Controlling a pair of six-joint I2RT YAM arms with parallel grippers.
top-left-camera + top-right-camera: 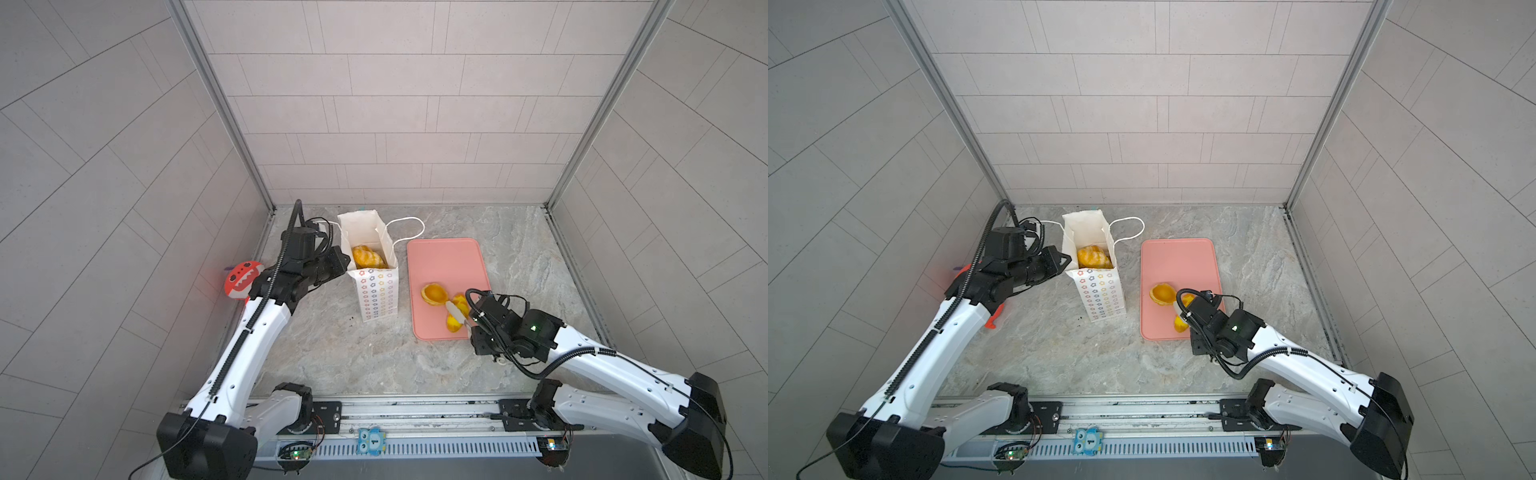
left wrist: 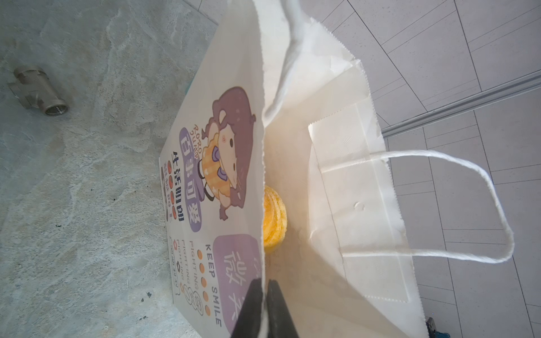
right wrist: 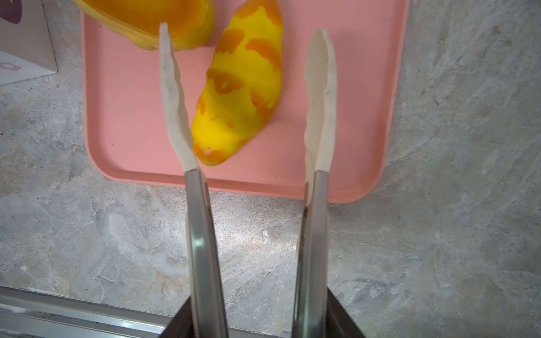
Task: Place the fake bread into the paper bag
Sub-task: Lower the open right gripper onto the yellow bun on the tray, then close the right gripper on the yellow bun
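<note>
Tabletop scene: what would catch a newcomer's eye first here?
The tall white paper bag with flower print stands left of the flat pink rectangular tray, glossy golden toy bread inside it. Above the tray, metal tongs with white tips straddle a long yellow-orange toy loaf.

Open-top paper bag (image 1: 376, 299): bread (image 1: 368, 257) low inside, room above; left gripper (image 2: 265, 285) pinches rim. Tray (image 1: 444, 262) far half bare; near end crowded w/ loaf (image 3: 243, 87), tongs (image 3: 175, 96) straddling. Table (image 1: 374, 361) btwn bag & tray free.
</note>
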